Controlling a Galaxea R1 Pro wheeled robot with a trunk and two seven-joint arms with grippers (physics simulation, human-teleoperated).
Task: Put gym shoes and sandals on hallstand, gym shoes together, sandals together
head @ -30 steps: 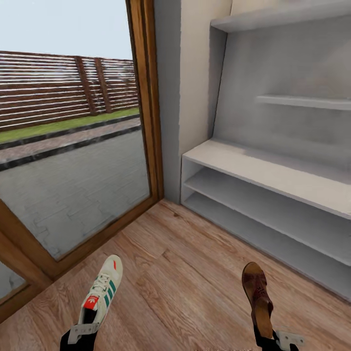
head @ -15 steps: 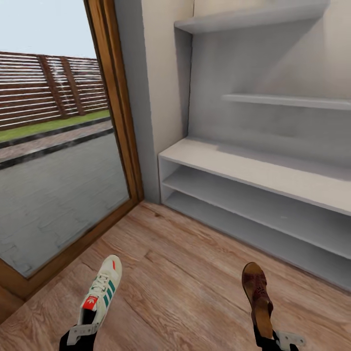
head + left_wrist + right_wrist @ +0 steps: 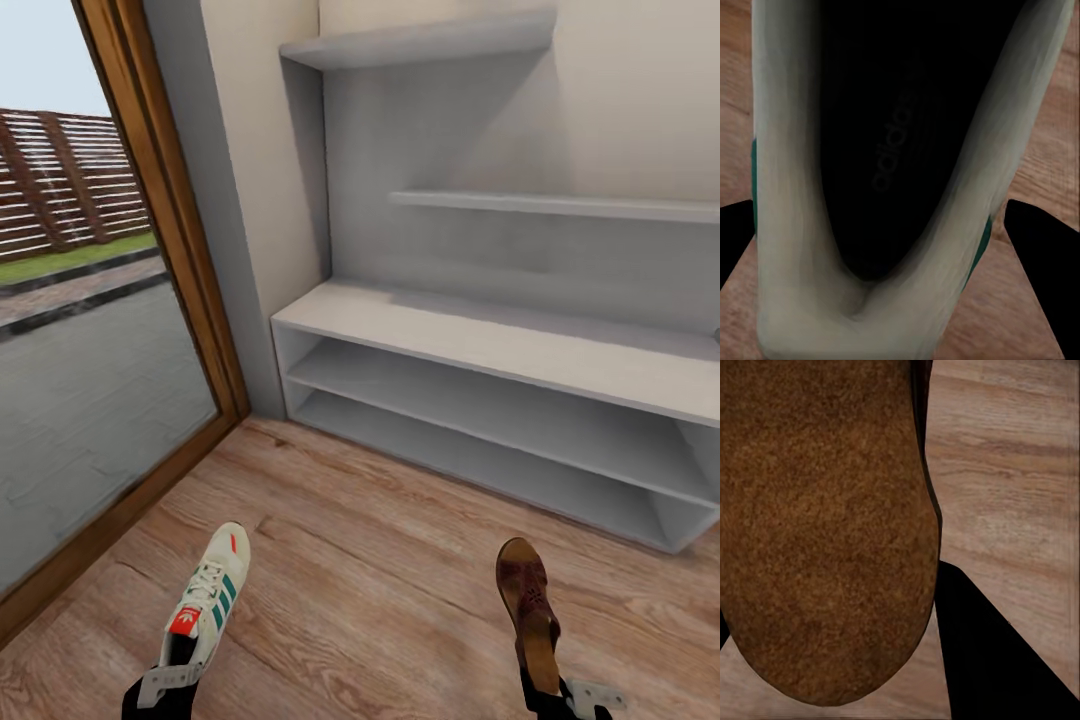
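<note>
We see the left gripper at the bottom of the head view, closed on the heel of a white sneaker whose toe points forward over the wood floor. The sneaker carries three green side stripes and a red tongue tab with a white mark too small for us to read. In the left wrist view the sneaker is seen from inside, and the word "adidas" runs faintly along its dark insole, with the black fingers on either side of the heel.

The right gripper is closed on the heel end of a brown sandal, also pointing forward. In the right wrist view the sandal shows a plain grainy brown surface with no writing.

Ahead stands the pale grey shoe rack against the wall, its bench top, two open lower shelves and two upper shelves bare. A wood-framed glass door is beside the rack, on the left-arm side.
</note>
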